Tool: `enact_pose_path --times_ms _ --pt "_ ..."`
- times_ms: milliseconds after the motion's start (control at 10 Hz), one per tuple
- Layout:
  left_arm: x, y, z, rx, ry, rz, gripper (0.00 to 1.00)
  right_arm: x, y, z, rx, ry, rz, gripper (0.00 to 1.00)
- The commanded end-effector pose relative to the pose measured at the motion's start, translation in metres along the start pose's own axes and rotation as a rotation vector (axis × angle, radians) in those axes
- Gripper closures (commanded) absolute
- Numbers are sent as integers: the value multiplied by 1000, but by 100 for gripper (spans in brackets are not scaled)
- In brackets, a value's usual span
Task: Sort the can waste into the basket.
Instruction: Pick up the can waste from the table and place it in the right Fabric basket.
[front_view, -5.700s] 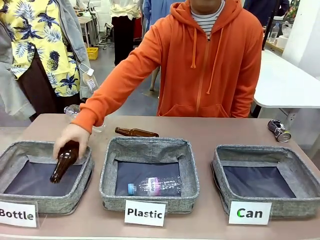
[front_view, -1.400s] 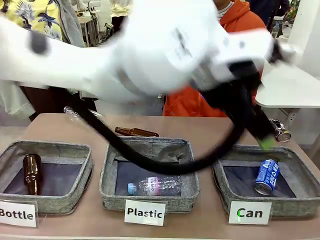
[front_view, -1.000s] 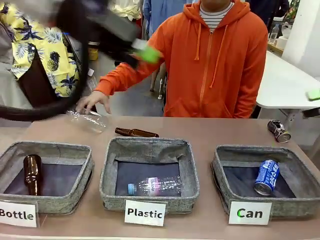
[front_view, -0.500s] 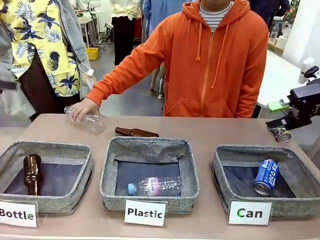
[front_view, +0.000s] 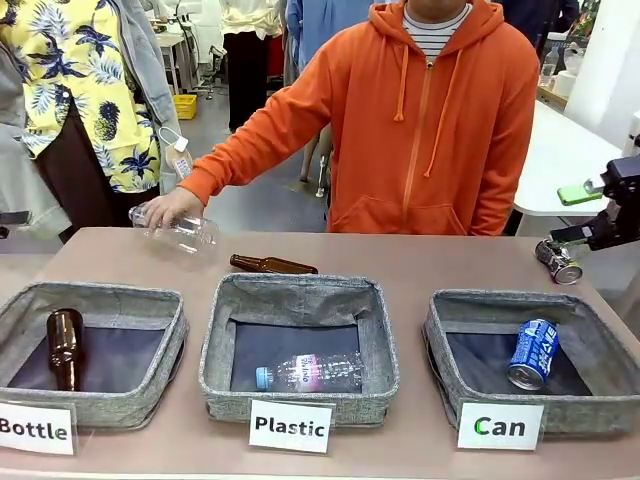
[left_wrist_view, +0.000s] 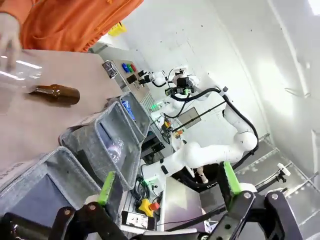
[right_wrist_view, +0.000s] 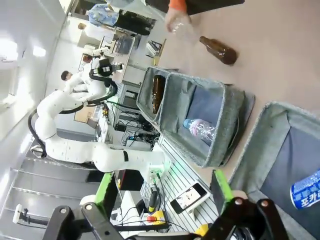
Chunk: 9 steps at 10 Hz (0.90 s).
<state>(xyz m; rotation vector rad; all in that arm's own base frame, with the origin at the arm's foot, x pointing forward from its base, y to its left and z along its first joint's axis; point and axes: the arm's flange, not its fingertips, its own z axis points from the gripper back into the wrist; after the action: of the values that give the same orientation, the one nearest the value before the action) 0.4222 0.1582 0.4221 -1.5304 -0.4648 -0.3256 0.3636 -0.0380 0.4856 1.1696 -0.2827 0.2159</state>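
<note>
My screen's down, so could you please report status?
Left gripper, right gripper open. Blue can in basket; dented can on table by right gripper. Person's hand on plastic bottle.

The Can basket (front_view: 437, 338) sits at the right end of the row, a grey woven-fabric rectangle with a dark lining and soft, slightly slumped walls; its white label card (front_view: 499, 426) reading "Can" stands against the front wall. Inside it, toward the right, the blue can (front_view: 533, 353) with white print lies tilted on the lining, one silvery end pointing down toward the front. The dented silver-and-black can (front_view: 558, 262) is outside the basket, lying on its side on the table (front_view: 420, 262) just beyond the basket's far right corner, close to the table's right edge.
</note>
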Motion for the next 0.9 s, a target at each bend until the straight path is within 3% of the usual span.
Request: enact_pose_path --times_ms 0,800 --pt "0 -25 -10 30 1 -20 0 -2 0 -9 -5 23 12 0" --pt "0 -25 -10 30 1 -20 0 -2 0 -9 -5 23 12 0"
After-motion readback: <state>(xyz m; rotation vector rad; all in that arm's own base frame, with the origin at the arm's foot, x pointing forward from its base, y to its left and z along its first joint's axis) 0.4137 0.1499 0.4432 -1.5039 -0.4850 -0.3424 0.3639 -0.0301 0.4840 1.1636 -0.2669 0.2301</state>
